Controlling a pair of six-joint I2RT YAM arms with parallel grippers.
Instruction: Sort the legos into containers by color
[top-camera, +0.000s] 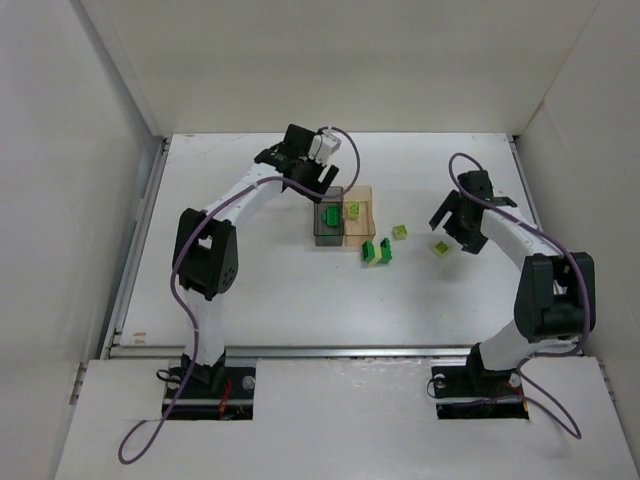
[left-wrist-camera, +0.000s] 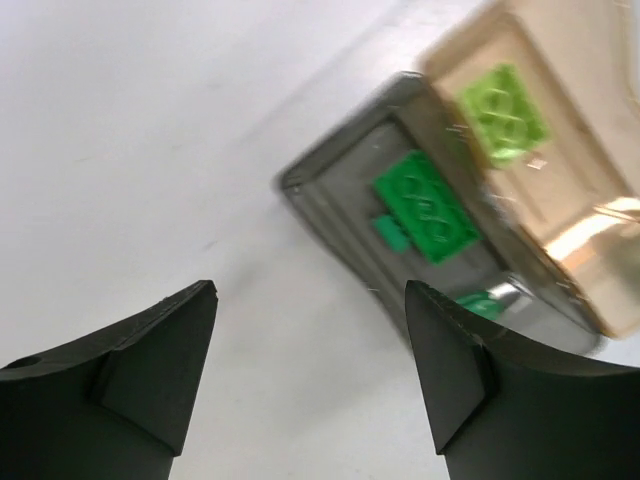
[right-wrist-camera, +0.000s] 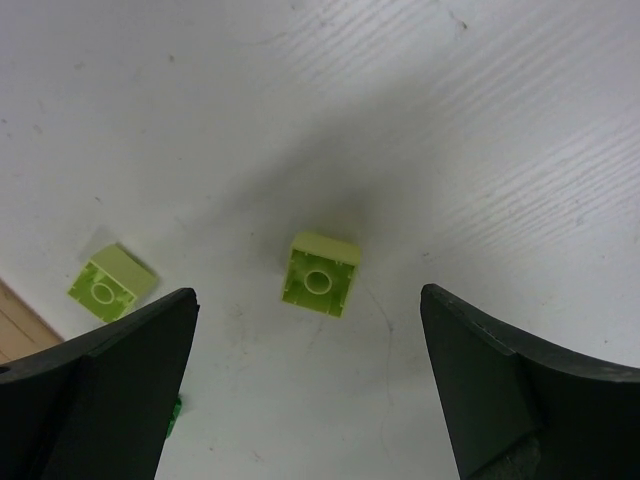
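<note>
The right fingers (right-wrist-camera: 500, 380) stand wide apart, empty, over a pale brick (right-wrist-camera: 320, 275) on the worktop (right-wrist-camera: 480, 120), right of the amber bin (top-camera: 365, 231). If they close off-centre, the small brick may slip or tip away. The left fingers (left-wrist-camera: 150, 370), also apart and empty, hang near the grey bin (left-wrist-camera: 335, 215), at its far side. The left wrist view and the top view show the dark green brick (left-wrist-camera: 425, 205) inside it; only the top view shows the amber bin whole.

Bright, diffuse light washes the white counter (top-camera: 300, 290) nearly flat, leaving only faint, soft-edged shadows. The left wrist view is smeared with blur, and glare glints on the amber bin (left-wrist-camera: 590, 225). The right wrist view is sharp, with a soft grey shadow spreading above the pale brick (right-wrist-camera: 320, 275).
</note>
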